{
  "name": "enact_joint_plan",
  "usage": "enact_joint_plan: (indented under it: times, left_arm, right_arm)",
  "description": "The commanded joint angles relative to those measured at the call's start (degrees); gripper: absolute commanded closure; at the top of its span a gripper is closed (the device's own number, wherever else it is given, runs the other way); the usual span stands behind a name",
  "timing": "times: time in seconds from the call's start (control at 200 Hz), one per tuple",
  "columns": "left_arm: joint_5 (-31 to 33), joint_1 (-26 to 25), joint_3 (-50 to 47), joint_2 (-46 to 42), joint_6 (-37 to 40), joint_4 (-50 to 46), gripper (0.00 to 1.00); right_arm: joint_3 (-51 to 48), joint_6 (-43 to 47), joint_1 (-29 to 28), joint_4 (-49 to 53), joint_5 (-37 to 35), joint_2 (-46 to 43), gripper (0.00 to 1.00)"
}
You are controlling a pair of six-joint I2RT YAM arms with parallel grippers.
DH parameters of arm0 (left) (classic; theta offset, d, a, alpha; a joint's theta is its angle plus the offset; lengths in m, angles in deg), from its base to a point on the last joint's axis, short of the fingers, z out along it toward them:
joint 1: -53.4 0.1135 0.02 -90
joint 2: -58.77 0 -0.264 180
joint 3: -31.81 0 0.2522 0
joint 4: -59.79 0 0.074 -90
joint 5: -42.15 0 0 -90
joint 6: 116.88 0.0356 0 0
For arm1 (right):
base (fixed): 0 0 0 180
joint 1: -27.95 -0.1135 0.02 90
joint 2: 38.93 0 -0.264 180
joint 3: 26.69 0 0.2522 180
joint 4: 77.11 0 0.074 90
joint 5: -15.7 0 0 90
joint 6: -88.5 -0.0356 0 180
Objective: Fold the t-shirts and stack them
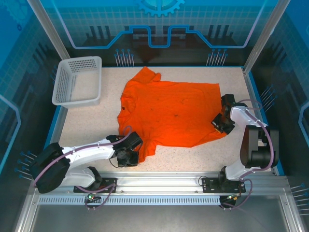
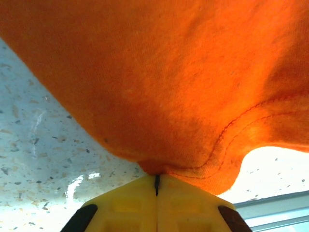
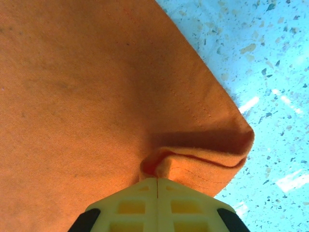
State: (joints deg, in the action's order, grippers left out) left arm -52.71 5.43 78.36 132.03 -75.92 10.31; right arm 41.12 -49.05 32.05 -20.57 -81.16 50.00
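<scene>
One bright orange t-shirt (image 1: 169,111) lies spread on the speckled table, collar toward the left. My left gripper (image 1: 131,152) is shut on its near-left sleeve edge; in the left wrist view the yellow jaws meet at the t-shirt (image 2: 159,87) and pinch its hemmed fabric. My right gripper (image 1: 221,124) is shut on the t-shirt's near-right hem corner. In the right wrist view a fold of the t-shirt (image 3: 96,87) bunches where the closed fingertips (image 3: 158,180) meet.
A white perforated basket (image 1: 65,99) stands at the back left of the table. Bare speckled tabletop (image 1: 193,157) runs along the near edge in front of the shirt. A metal rail (image 1: 164,183) carries both arm bases.
</scene>
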Motion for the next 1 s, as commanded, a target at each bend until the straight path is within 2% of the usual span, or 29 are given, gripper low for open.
enact_joint_plan:
  times: [0.0, 0.435, 0.545, 0.635, 0.705, 0.825, 0.995]
  left_arm:
    - [4.0, -0.3, 0.8, 0.5, 1.2, -2.6, 0.99]
    - [4.5, -0.3, 1.9, -9.4, 1.4, -5.4, 1.00]
    - [3.2, -0.3, 2.4, -9.7, 2.2, -6.6, 1.00]
    - [-0.4, -0.3, 2.0, -8.3, 2.5, -6.6, 0.83]
    - [-2.1, -0.3, 1.3, -7.6, 2.0, -6.0, 0.78]
    - [-0.5, -0.3, 1.5, -6.5, 1.7, -6.8, 0.68]
    - [-0.1, -1.4, 2.1, -4.0, 0.9, -5.7, 0.65]
  right_arm:
    - [-0.6, 0.5, -0.8, 1.2, 0.5, -2.0, 1.00]
    - [-0.8, 0.8, -1.0, 1.4, 1.8, -4.7, 1.00]
    - [-1.3, 1.1, -1.2, 1.3, 1.8, -5.3, 1.00]
    - [-1.5, 1.3, -1.2, 1.5, 1.8, -5.5, 1.00]
    - [-1.8, 1.4, -1.2, 1.4, 1.6, -5.7, 1.00]
    - [-2.1, 1.2, -1.3, 1.1, 1.9, -5.8, 1.00]
    - [-1.8, 1.4, -1.3, 1.0, 1.9, -5.7, 1.00]
